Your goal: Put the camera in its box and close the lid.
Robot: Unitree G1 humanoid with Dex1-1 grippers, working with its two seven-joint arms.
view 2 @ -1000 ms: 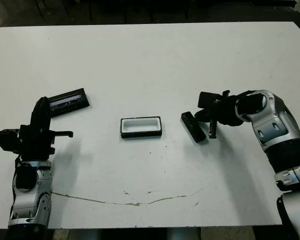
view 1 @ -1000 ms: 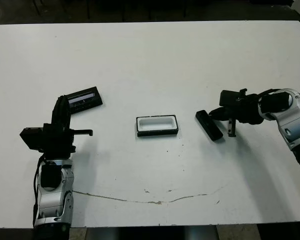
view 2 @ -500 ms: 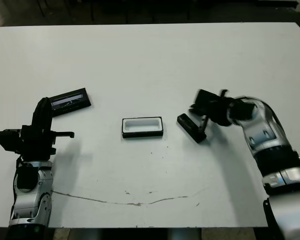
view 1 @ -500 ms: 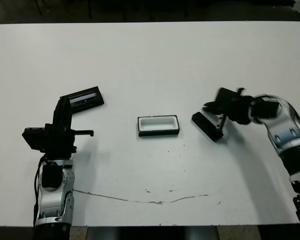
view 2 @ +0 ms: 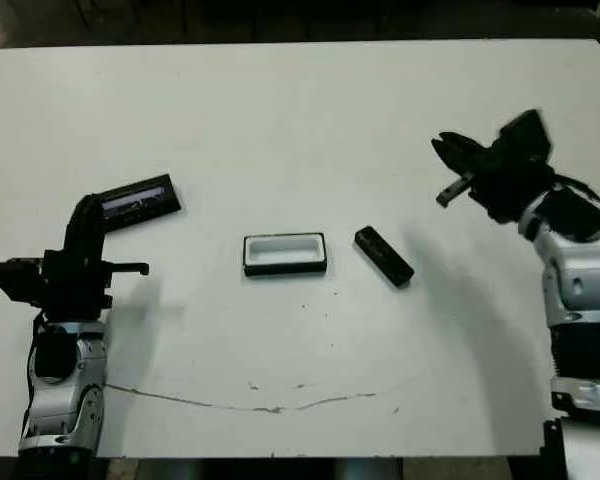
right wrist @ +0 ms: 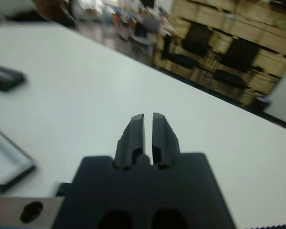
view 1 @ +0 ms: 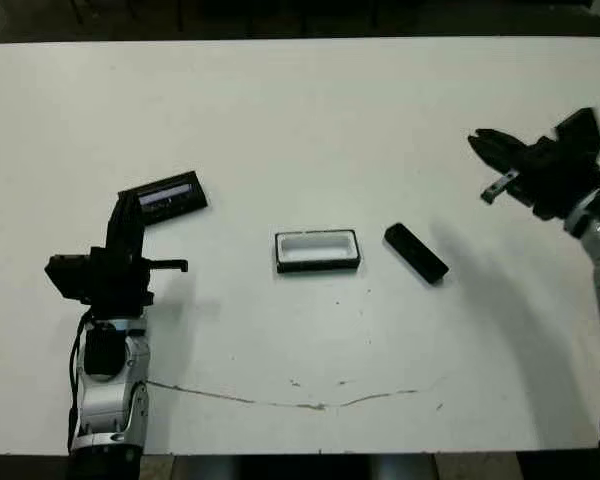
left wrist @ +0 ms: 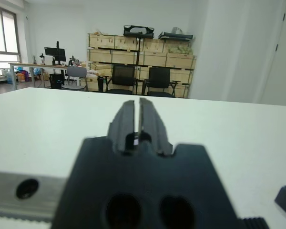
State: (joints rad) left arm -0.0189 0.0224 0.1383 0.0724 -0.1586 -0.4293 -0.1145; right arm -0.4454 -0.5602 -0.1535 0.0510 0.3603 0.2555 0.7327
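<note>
1. White table [view 1: 300,120] is carrying the box [view 1: 317,251] at its middle, the camera [view 1: 416,252] just beside it toward the right edge, and the lid [view 1: 163,196] near the left edge.
2. My left gripper [left wrist: 137,125] is showing its fingers nearly closed on nothing.
3. My right gripper [right wrist: 148,134] is hovering with fingers pressed narrow, empty.

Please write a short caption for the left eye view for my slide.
Camera lies right of the open box; lid far left; both claws shut.
</note>
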